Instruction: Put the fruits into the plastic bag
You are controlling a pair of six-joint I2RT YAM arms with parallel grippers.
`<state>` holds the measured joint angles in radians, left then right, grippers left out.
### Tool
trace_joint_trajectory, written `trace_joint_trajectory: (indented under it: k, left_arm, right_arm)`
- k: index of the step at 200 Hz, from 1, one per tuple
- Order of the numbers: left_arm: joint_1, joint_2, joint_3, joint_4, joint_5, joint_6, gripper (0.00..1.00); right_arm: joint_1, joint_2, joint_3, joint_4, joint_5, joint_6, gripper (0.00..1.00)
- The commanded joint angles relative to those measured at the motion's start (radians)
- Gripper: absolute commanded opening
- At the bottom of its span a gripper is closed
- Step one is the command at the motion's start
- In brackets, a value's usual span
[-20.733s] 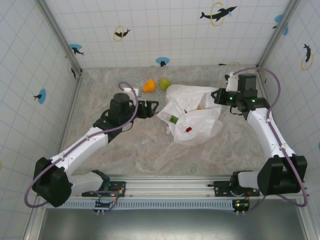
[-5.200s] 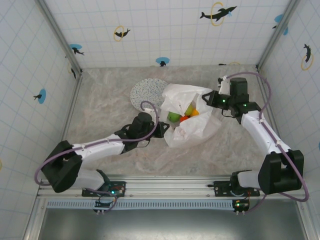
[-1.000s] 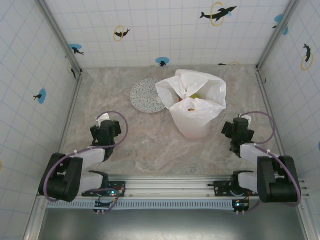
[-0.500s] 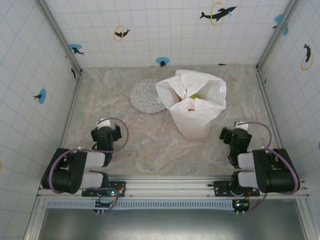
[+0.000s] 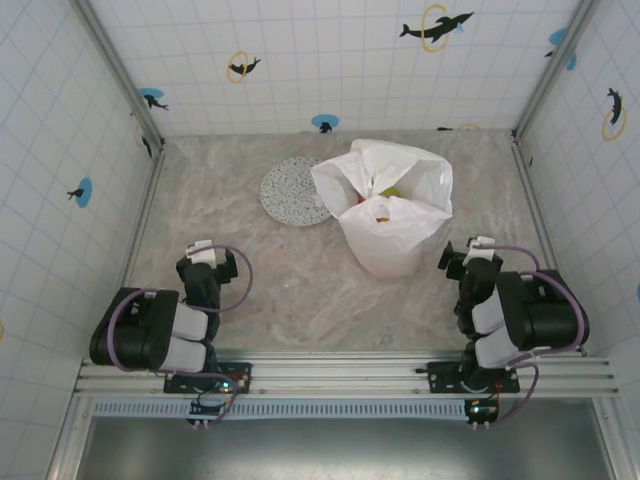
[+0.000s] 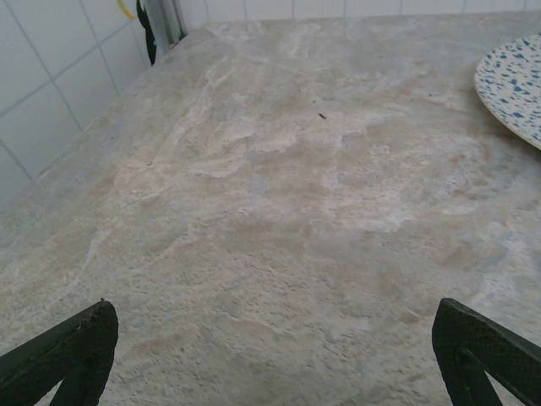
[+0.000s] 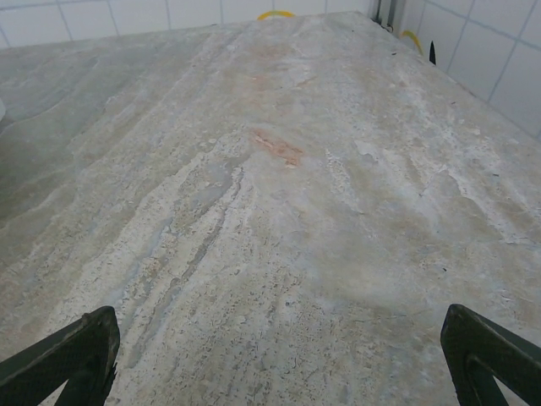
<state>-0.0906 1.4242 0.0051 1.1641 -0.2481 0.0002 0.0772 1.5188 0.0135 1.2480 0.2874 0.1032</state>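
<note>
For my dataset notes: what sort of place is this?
Probably a robot test cell: white tiled walls with dolphin stickers enclose a marble-look table, and the left arm and right arm sit on a rail.

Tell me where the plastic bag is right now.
In the top view the plastic bag stands right of centre on the table, towards the far wall, immediately right of the grey speckled plate, with fruits showing in its open mouth.

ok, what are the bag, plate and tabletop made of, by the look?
Plastic bag: thin white film, slightly glossy, judging by its sharp crinkles. Plate: white with blue speckles, smooth; glazed ceramic or melamine, cannot tell. Tabletop: matte, veined beige-grey, stone or printed stone-look laminate.
</note>
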Motion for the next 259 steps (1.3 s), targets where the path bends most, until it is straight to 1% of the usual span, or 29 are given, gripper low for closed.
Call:
trace_joint_trajectory:
  k: [1, 7, 12, 15, 18, 25, 28, 39, 45, 53, 63, 73, 259]
  left_arm:
    - [0.060, 0.037, -0.046, 0.145, 0.122, -0.025, 0.97]
    - [0.066, 0.081, -0.056, 0.198, 0.157, -0.017, 0.97]
    - [0.068, 0.120, -0.060, 0.289, 0.175, -0.015, 0.97]
    - [0.075, 0.124, -0.064, 0.309, 0.182, -0.021, 0.97]
    - [0.084, 0.112, -0.059, 0.282, 0.194, -0.027, 0.97]
    - [0.092, 0.078, -0.031, 0.150, 0.213, -0.030, 0.97]
    - [0.093, 0.079, -0.021, 0.126, 0.213, -0.033, 0.97]
    - [0.104, 0.105, -0.022, 0.187, 0.209, -0.054, 0.97]
    - [0.106, 0.098, -0.009, 0.154, 0.185, -0.065, 0.98]
    - [0.109, 0.087, -0.002, 0.103, 0.188, -0.063, 0.98]
    - [0.109, 0.096, -0.008, 0.138, 0.182, -0.063, 0.98]
    - [0.109, 0.088, -0.005, 0.111, 0.186, -0.062, 0.98]
    - [0.109, 0.089, -0.005, 0.120, 0.182, -0.059, 0.98]
  right_arm:
    - [-0.006, -0.014, -0.053, 0.060, -0.006, -0.008, 1.00]
    - [-0.009, -0.003, -0.053, 0.083, -0.008, -0.008, 1.00]
    - [-0.011, 0.003, -0.049, 0.086, -0.006, -0.005, 1.00]
    - [-0.012, 0.004, -0.043, 0.075, -0.002, 0.000, 1.00]
    - [-0.013, 0.002, -0.037, 0.064, -0.005, -0.001, 1.00]
    - [-0.015, -0.010, -0.030, 0.025, -0.008, 0.001, 1.00]
    - [-0.016, -0.011, -0.029, 0.019, -0.010, 0.002, 1.00]
    - [-0.015, 0.001, -0.035, 0.053, -0.007, -0.001, 1.00]
    - [-0.014, -0.004, -0.034, 0.045, -0.007, 0.000, 1.00]
    - [-0.014, -0.009, -0.030, 0.026, -0.009, 0.001, 1.00]
    - [-0.014, -0.004, -0.034, 0.044, -0.008, 0.000, 1.00]
    - [-0.013, -0.007, -0.032, 0.031, -0.008, 0.000, 1.00]
    - [-0.003, -0.005, -0.032, 0.033, 0.008, -0.008, 1.00]
